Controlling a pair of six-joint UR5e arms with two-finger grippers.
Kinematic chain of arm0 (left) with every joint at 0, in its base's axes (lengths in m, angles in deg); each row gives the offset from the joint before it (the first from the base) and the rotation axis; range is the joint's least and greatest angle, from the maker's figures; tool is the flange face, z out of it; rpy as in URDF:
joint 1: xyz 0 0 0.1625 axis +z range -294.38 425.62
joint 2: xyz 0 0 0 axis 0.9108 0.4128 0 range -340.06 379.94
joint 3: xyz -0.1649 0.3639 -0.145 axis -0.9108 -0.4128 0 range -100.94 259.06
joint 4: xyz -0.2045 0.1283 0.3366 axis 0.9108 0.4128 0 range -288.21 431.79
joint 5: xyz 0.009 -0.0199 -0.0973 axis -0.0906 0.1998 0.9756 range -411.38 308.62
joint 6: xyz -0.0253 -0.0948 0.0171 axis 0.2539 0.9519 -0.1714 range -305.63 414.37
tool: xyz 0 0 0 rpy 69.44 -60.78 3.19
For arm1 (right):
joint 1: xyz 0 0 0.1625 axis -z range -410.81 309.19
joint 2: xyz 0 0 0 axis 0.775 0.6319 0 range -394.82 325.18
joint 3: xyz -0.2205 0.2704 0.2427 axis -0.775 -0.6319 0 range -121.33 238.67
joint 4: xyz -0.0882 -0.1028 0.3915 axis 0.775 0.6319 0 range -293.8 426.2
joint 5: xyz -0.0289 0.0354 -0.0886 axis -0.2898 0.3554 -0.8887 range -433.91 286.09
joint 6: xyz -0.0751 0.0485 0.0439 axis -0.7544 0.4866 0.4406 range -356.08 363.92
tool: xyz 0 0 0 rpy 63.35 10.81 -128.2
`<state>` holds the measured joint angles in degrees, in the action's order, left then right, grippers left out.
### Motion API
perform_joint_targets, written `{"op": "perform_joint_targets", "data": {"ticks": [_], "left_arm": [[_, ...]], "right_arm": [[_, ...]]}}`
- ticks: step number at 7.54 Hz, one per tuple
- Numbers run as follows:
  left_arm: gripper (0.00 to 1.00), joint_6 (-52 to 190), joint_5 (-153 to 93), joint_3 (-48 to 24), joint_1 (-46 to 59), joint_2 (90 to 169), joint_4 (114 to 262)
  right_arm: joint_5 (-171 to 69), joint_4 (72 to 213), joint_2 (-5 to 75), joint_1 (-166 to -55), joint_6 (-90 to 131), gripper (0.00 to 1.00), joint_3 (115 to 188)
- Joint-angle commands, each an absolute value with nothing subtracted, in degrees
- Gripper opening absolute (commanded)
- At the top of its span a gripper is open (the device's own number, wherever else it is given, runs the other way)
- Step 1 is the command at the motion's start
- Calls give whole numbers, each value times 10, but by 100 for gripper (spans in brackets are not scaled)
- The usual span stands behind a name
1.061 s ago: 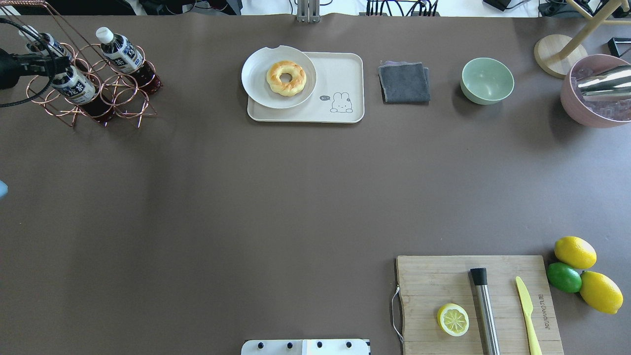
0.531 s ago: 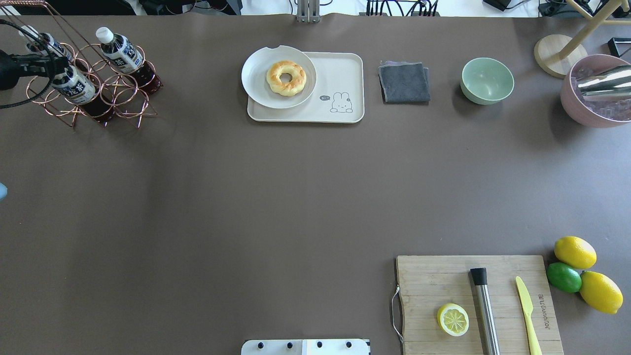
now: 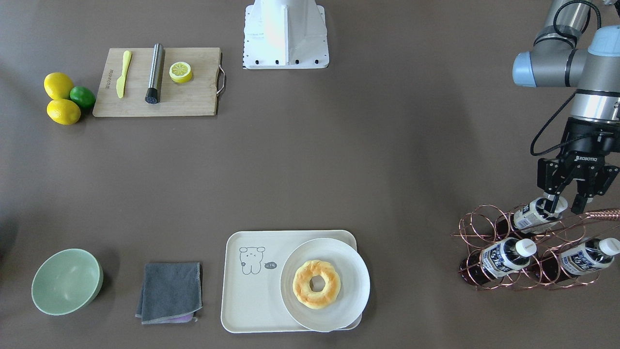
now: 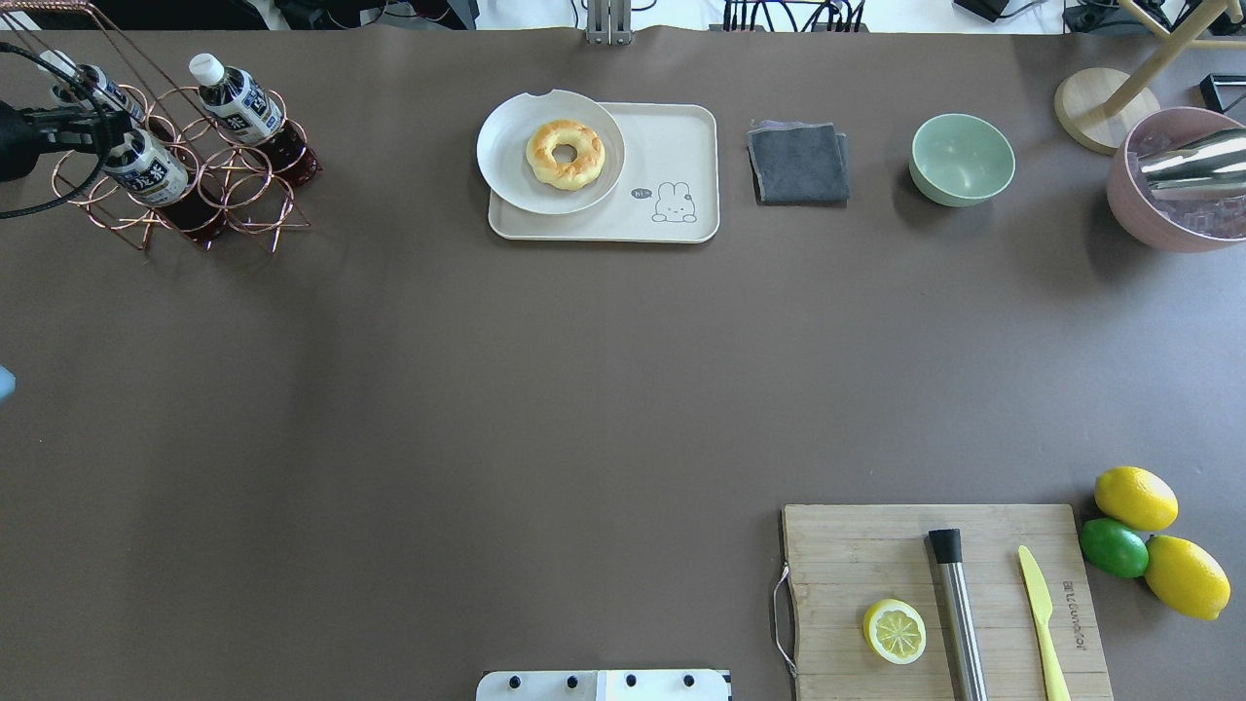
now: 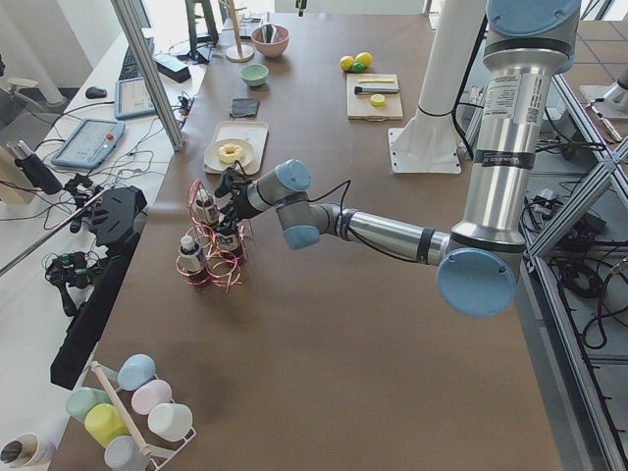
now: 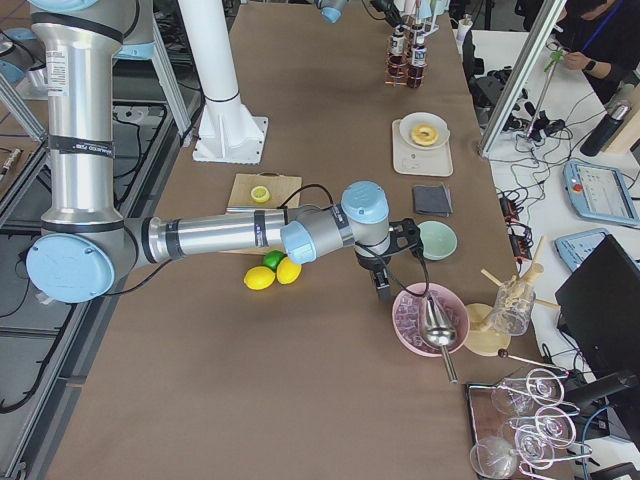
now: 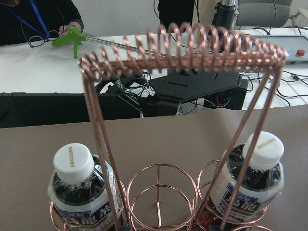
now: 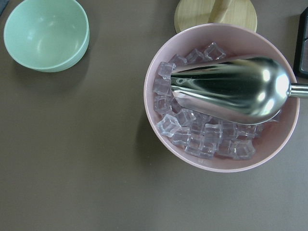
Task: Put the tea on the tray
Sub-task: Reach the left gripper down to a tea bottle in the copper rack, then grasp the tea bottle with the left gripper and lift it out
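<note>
Brown matting covers the long table. At its far corner on the robot's left stands a copper wire rack with 3 alike bottles lying in its rings. The tea is the upper bottle, the one nearest the robot. A second bottle and a third bottle lie lower, side by side.

The left gripper hangs over the rack with its fingers spread, 1 on each side of the tea's white cap. Whether they touch the cap I cannot tell. The left wrist view shows the rack's coiled handle and 2 capped bottles with an empty ring between them.

The tray lies well apart from the rack, midway along the far edge. A round white plate with a doughnut covers the tray's end nearer the rack and overhangs its rim. The end with the bear drawing is bare. Beyond the tray lie a folded grey cloth and a mint-green bowl.

The right gripper hovers on the robot's side of a pink bowl of ice cubes, which holds a metal scoop. Its fingers are apart.
</note>
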<state>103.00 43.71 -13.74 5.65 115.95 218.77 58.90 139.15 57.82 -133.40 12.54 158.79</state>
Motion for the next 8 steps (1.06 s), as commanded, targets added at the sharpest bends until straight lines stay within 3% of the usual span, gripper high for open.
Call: {"op": "perform_joint_targets", "data": {"ticks": [1,5,8], "left_arm": [[4,1031,433,-138,57,1155,2201],[0,1030,460,-208,47,1153,2159],[0,946,504,-281,-46,1156,2079]], "right_arm": [[589,1392,578,-1334,125,100,1588],[588,1392,576,-1333,126,100,1588],[589,1392,576,-1334,126,100,1589]]}}
